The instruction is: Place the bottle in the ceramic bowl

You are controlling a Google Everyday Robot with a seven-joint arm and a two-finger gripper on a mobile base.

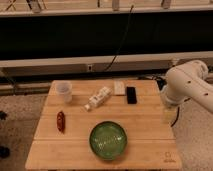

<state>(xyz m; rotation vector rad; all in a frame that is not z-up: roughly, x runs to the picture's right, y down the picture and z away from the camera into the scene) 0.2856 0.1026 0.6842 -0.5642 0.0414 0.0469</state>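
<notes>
Pincer at the end of the white, rounded robot arm hangs by the right edge of the light wooden slatted surface, pointing down. Whether it is spread or pressed together cannot be told, and it holds nothing that can be made out. The small white plastic bottle lies on its side near the middle of the surface's far half, tilted on a diagonal with its cap end toward the near left, well apart from the pincer. The round green ceramic bowl sits nearer the front edge, roughly centred, apart from the bottle. A clear plastic cup stands upright at the far left. A small white rectangular object and a flat black rectangular object lie just beside each other to the right of the bottle. A slim reddish-brown elongated object lies on the left side. Behind the surface a black cable hangs down the dark wall.
</notes>
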